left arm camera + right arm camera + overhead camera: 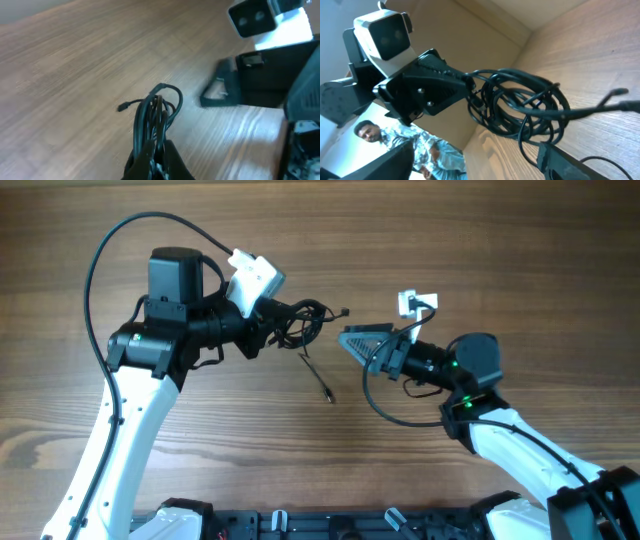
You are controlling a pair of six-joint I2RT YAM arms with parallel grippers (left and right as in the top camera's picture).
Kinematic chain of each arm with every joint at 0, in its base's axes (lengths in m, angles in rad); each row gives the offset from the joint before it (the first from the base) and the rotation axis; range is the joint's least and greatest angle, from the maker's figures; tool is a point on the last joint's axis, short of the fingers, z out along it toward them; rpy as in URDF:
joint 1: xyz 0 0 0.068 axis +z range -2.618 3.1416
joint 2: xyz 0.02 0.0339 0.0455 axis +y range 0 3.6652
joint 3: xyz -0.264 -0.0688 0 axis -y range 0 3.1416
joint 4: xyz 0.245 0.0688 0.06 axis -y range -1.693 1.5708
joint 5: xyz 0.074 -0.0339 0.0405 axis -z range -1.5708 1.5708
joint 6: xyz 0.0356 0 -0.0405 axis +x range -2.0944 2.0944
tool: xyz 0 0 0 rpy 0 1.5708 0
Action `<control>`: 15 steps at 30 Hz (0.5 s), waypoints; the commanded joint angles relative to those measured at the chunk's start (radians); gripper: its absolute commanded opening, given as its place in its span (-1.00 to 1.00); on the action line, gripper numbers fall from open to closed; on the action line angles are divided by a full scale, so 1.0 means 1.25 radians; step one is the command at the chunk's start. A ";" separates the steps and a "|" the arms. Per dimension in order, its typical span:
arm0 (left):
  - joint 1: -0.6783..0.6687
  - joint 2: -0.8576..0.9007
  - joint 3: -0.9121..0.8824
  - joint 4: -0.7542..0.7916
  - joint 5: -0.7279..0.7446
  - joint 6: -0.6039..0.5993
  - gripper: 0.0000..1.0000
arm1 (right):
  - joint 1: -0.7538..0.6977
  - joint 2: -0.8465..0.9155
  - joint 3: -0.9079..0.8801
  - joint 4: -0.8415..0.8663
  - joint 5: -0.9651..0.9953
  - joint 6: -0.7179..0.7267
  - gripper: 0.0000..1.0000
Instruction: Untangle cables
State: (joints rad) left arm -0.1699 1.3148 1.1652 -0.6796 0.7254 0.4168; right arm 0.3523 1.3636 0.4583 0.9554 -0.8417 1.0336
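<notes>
Risk: left fingers [176, 162] clenched on whole cables [305, 320] bundle, so any pull may tighten the knot; right fingers [362, 338] open and empty, trailing plug [328, 395] could snag on counter [500, 240].

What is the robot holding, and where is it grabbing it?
The left gripper pinches the cables at one edge of the bundle; the loops stick out beyond it.

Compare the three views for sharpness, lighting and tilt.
Overhead: sharp and evenly lit, no glare. Left wrist: the cables are fairly clear, the right gripper is smeared, and there is white glare at top right. Right wrist: steeply tilted, with the background hazy and overbright at upper left.
</notes>
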 commanded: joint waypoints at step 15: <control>0.003 0.002 0.004 -0.021 0.306 -0.157 -0.92 | 0.133 0.002 0.005 -0.029 0.302 -0.234 -0.01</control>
State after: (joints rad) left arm -0.1696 1.3148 1.1652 -0.6750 1.0428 0.2276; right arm 0.5148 1.3651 0.4603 0.8555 -0.4881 0.7364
